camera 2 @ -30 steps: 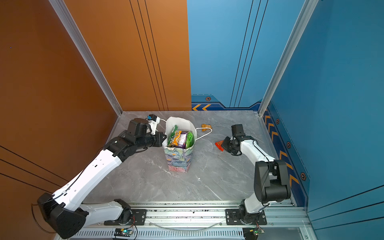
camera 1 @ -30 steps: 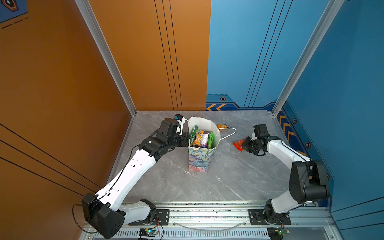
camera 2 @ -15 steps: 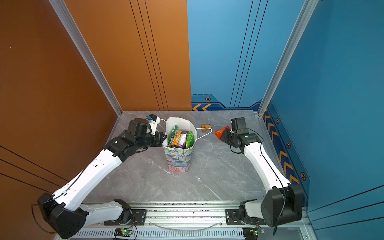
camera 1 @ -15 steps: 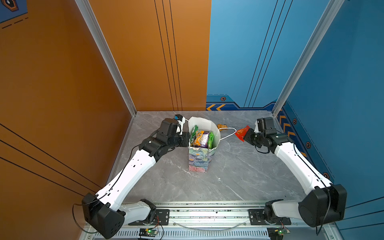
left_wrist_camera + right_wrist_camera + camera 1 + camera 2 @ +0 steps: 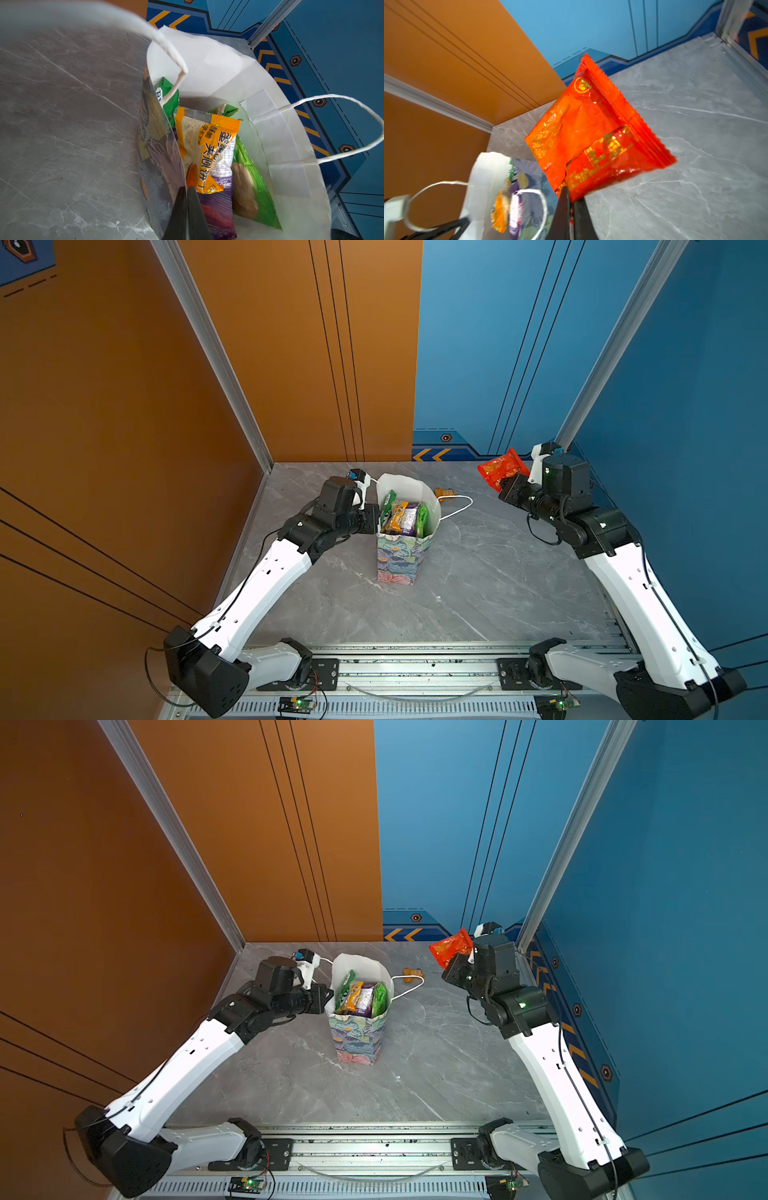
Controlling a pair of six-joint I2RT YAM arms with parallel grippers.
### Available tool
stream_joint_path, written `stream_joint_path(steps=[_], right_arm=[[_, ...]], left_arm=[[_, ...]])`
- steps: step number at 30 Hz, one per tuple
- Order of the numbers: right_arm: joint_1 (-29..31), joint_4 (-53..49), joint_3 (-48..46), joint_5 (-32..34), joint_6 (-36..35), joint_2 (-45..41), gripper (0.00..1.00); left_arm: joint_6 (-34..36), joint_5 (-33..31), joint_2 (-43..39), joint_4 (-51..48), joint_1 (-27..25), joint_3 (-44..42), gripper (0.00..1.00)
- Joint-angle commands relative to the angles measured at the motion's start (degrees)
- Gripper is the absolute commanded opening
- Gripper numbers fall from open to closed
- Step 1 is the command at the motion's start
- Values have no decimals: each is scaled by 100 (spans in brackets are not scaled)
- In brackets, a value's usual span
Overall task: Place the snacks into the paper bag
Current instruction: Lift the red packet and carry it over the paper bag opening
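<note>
At the middle of the grey bench [image 5: 478,585], the paper bag [image 5: 399,560] stood upright with its mouth open. The left fingers [image 5: 181,205] were clamped on its left rim, one inside the wall and one outside. An orange biscuit packet [image 5: 207,145], a purple packet [image 5: 218,207] and green packets [image 5: 255,187] stood inside, with white wall showing along the far side. The right fingers [image 5: 564,205] pinched a corner of the red packet [image 5: 591,135], held in the air well right of the bag, toward the far right corner. A small yellow-orange packet [image 5: 444,492] lay just behind the bag, beside its drooping cord handle [image 5: 457,506]. Bare bench spread between bag and right arm.
</note>
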Motion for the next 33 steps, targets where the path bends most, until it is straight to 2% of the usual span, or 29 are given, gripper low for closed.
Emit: stream_joint_path(steps=[1,6,16,33], right_arm=[[203,-430,546,321,-285,47,0],[707,-363,692,386,-319,161,0],[2175,-666,1643,706,-712,1146,0],[2710,-910,2071,759,-826,2093,0]], left_arm=[[-34,164,-43,360,47,26,0],[-20,142,-69,360,49,23,0],[-34,157,-78,360,54,23,0],[-14,132,-87,360,54,17,0]])
